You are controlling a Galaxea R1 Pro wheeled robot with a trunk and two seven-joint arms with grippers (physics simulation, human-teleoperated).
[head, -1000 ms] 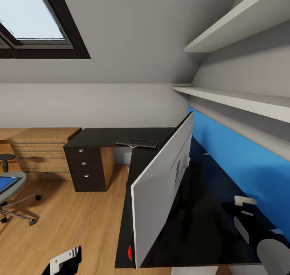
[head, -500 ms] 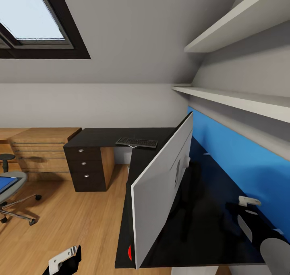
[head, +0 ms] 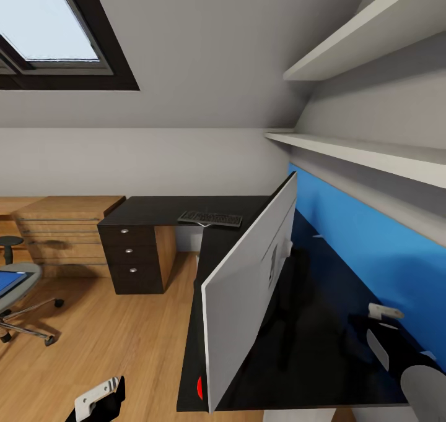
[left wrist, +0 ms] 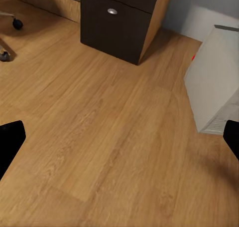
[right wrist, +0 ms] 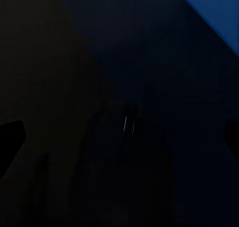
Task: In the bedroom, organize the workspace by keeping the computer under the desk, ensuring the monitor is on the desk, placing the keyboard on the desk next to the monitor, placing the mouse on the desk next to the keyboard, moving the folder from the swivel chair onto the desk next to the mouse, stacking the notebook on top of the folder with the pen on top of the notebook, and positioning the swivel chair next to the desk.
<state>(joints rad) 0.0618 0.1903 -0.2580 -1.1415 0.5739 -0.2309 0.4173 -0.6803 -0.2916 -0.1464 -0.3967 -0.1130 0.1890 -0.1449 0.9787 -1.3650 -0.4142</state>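
Two arms frame the head view: the monitor [head: 251,292] stands on the desk [head: 161,210], back toward the camera, the keyboard [head: 210,218] lies farther along, and the folder [head: 11,281] waits on the swivel chair [head: 18,298]. Since a second ago the right arm [head: 396,354] slid slightly lower. Left wrist view: left end effector [left wrist: 119,137] spread wide above the floor [left wrist: 99,137], beside the computer [left wrist: 211,82]. Right wrist view: right end effector [right wrist: 119,137] likewise apart over dark desk

Long black L-shaped desk [head: 155,210]: glossy, smooth top, mirroring the blue back panel at right of frame. Honey plank floor [head: 124,341]: wood grain, satin sheen. Black drawer fronts, centre left: round polished-metal knobs [head: 124,230]. Light chest of drawers [head: 62,233], left edge: matt wood.
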